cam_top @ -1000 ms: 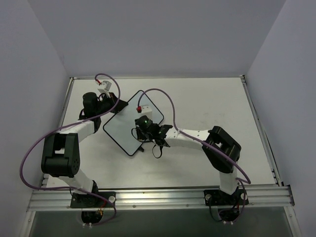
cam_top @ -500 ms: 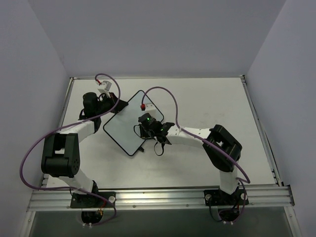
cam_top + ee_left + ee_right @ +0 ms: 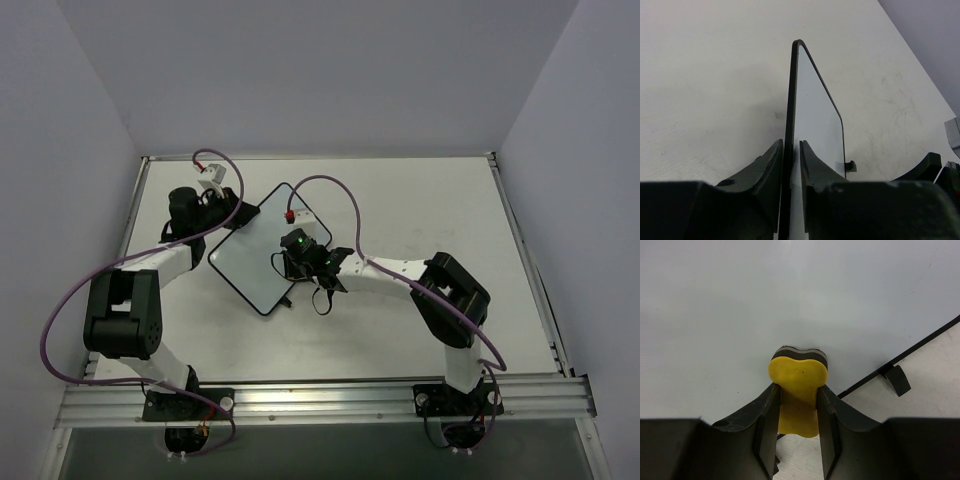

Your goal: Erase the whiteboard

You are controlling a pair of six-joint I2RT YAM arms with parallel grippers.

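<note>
White whiteboard [image 3: 815, 115] edge inside left claw [image 3: 791, 145] (grip unclear) | right claw [image 3: 797, 387] clamps yellow eraser [image 3: 798, 375] on it

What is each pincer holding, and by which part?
Right pincer clamps the yellow eraser by its narrow waist. Left pincer straddles the whiteboard edge; whether it grips cannot be told.

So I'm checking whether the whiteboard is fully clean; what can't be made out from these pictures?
- Top view: the right arm covers part of the whiteboard; marks there would be hidden.
- Right wrist view: the eraser hides the patch beneath it; picture edges crop the board.
- Left wrist view: board seen edge-on; whether the left gripper clamps it is unclear.
</note>
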